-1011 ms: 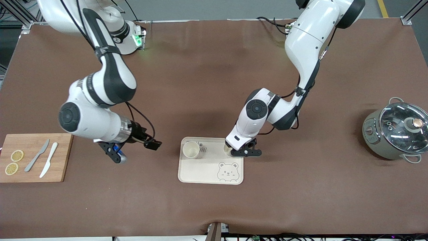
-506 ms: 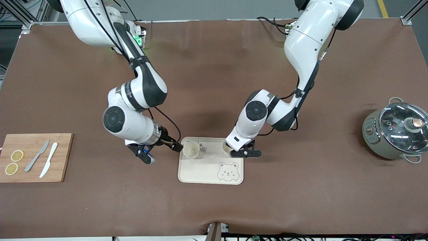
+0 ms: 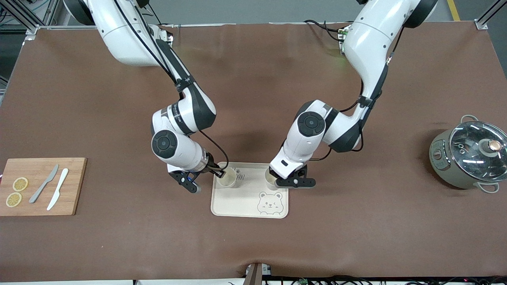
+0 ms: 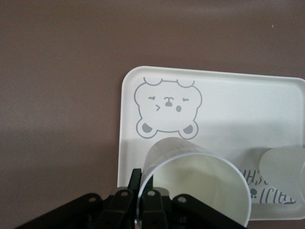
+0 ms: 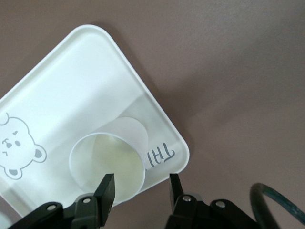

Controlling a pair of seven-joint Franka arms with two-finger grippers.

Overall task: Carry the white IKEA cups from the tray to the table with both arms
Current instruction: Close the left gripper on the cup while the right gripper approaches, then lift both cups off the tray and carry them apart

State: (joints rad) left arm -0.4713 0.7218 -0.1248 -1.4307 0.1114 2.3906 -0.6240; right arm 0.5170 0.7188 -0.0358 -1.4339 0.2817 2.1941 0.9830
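Front view shows one cup on the tray and the other lifted above it. My left end effector is clamped on one cup's rim; my right end effector, part-open, straddles the other cup's wall, ungripped. Next I'd close right, then carry both toward bare counter.

The tray lies on the table about midway between its ends; one cup stands in the tray's half farther from the front camera, toward the right arm's end, the other cup is held above the tray toward the left arm's end; a cutting board with two knives and two lemon slices lies at the right arm's end; a lidded pot stands at the left arm's end.
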